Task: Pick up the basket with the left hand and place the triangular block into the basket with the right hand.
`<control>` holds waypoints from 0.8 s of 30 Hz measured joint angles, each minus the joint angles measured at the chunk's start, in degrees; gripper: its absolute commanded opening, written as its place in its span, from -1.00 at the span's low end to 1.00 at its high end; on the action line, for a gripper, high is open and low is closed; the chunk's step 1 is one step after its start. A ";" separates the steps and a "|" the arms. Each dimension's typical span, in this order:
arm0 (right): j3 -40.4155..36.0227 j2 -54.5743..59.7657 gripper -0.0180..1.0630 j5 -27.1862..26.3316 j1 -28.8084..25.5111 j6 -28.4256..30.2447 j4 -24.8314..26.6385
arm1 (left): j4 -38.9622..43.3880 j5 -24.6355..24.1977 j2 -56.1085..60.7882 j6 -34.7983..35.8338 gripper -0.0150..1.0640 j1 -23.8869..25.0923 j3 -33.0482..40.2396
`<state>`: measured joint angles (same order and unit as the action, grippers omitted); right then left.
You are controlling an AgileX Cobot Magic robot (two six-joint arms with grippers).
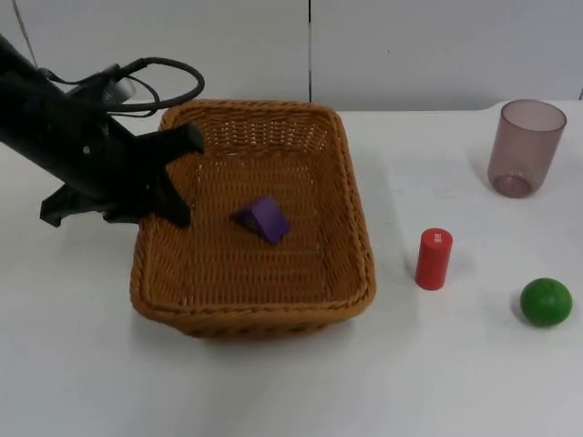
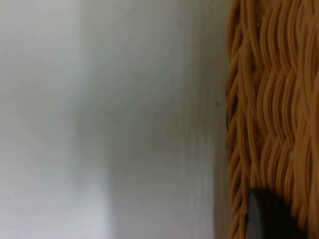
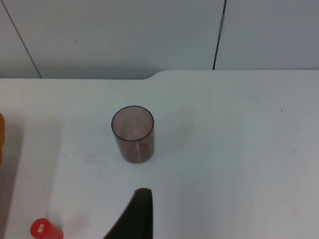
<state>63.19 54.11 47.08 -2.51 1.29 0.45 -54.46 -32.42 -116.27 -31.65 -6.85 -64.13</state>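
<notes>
With the purple triangular block [image 1: 264, 219] already in the wicker basket [image 1: 351, 218], you're done — left gripper [image 1: 182, 177] straddles its rim, nearly closed; right gripper's state I cannot tell

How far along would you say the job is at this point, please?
Done: the purple triangular block lies inside the wicker basket. In hand: the left gripper straddles the basket's left rim, and the basket looks to rest on the table. The right gripper waits near the tinted cup. Left: perhaps only releasing.
</notes>
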 measured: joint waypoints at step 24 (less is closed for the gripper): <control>0.00 0.00 0.76 -0.21 0.00 0.14 0.00 | -4.73 -3.95 -3.88 -2.78 0.23 0.00 0.00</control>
<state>63.19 54.11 46.87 -2.51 1.43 0.45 -59.19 -36.37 -120.15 -34.43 -6.85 -64.13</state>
